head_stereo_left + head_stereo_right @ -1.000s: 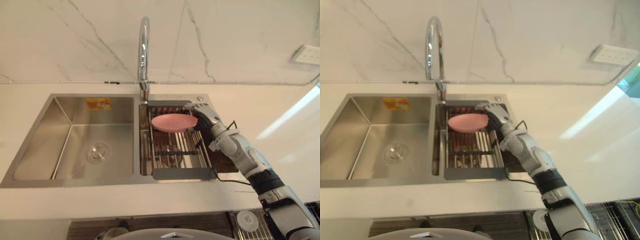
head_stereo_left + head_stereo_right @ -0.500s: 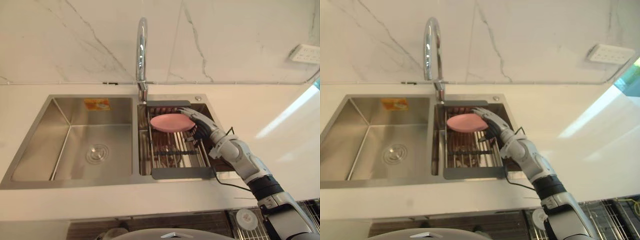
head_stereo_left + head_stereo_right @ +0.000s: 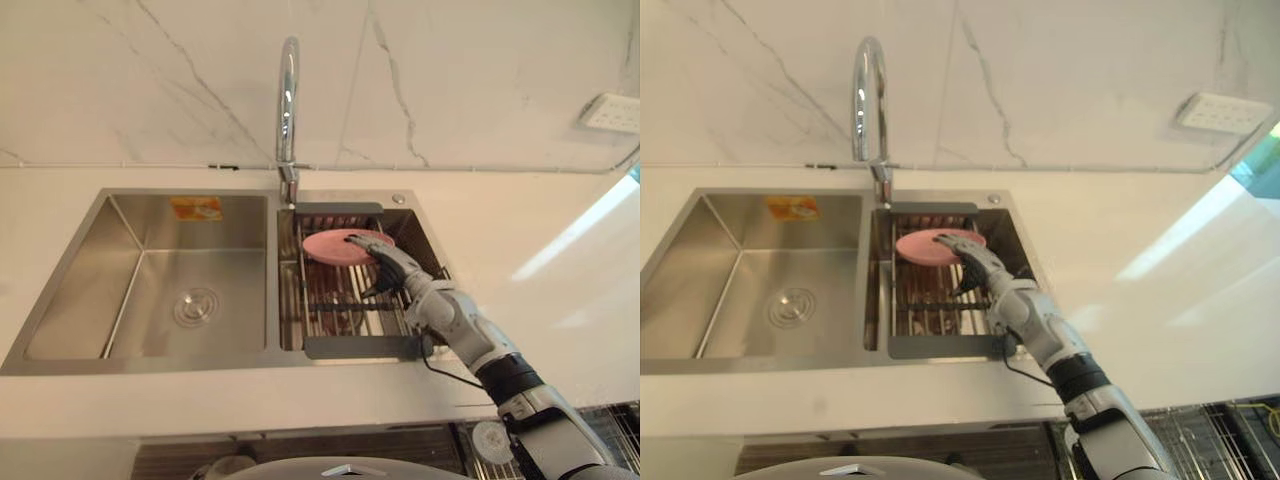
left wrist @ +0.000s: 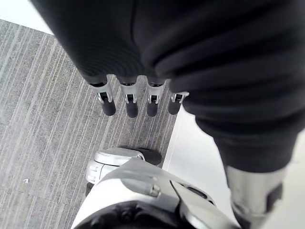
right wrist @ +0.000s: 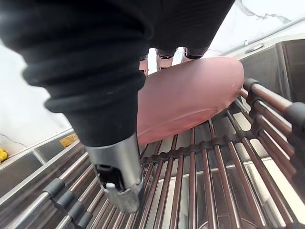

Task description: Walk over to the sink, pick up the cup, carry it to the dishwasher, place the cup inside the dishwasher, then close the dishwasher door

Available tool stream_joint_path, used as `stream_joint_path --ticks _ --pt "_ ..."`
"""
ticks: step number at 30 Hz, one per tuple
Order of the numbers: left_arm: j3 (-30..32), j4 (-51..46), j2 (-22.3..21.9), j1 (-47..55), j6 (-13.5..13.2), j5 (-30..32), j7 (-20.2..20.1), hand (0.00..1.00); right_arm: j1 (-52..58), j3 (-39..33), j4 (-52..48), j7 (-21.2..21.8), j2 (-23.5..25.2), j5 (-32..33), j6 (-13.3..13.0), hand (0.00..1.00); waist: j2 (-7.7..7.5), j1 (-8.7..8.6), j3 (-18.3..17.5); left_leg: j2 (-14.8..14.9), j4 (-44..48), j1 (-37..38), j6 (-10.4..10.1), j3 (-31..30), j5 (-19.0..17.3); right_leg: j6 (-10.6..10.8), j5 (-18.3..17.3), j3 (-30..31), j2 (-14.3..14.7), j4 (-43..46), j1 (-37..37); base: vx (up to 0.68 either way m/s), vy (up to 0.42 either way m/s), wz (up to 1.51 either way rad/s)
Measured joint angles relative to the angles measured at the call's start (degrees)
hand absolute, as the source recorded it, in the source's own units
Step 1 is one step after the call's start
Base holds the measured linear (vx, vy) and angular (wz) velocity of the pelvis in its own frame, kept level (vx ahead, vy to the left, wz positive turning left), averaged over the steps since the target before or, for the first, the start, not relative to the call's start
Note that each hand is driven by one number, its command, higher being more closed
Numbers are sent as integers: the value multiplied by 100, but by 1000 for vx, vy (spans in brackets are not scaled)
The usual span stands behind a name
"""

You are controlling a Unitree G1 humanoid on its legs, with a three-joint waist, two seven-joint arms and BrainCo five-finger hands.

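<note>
A: What is new at the sink (image 3: 75, 280)?

B: The right hand (image 3: 398, 275) has moved from the right edge of the pink cup (image 3: 328, 247) to above it. Its fingers now lie stretched across the top, with the thumb apart, and nothing is clamped yet.

A: And the cup?

B: It has not moved; it sits on the rack (image 3: 360, 347) in the right basin. I think the grasp comes next. The left hand (image 4: 129, 102) hangs with straight fingers.

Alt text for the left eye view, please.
The robot's right hand reaches over a pink dish, fingers stretched across its top, on a wire rack in the right basin of a steel double sink. A chrome faucet rises behind.
</note>
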Motion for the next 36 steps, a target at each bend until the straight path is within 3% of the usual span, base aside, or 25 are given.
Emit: stream_joint_path --ticks 8,11,12,19,27,36 --pt "0 5 1 -18 1 3 3 0 -260 51 488 -528 144 -433 295 0 1 72 -2 -25 -2 -61 14 -157 44 2 -1 -154 -18 0 26 -11 0 10" --pt "0 4 -2 -32 -3 106 -2 0 -296 190 685 -916 241 -826 361 0 2 100 -1 -41 -3 -51 19 -230 49 13 -9 -242 -35 0 87 -9 5 13" --pt "0 3 -2 -35 -5 118 -3 0 -302 230 712 -1060 244 -910 393 100 2 103 -1 -49 -3 -62 17 -260 48 16 -12 -271 -42 0 95 -11 13 12" --pt "-2 -2 -6 -40 -7 214 -32 0 -468 330 1094 -1732 368 -1428 413 100 8 147 9 -82 -3 -94 4 -310 38 30 -20 -309 -74 0 94 -6 14 4" --pt "-7 -6 -8 -53 -10 327 -69 0 -630 455 1097 -2166 390 -1533 419 100 6 164 42 -123 -3 -127 13 -344 32 57 -28 -358 -98 1 88 7 8 2" --pt "-32 -7 0 -91 -9 346 -82 0 -635 477 1129 -2371 390 -1757 397 100 4 218 104 -124 -4 -121 12 -342 30 59 -30 -355 -113 3 93 0 0 0"
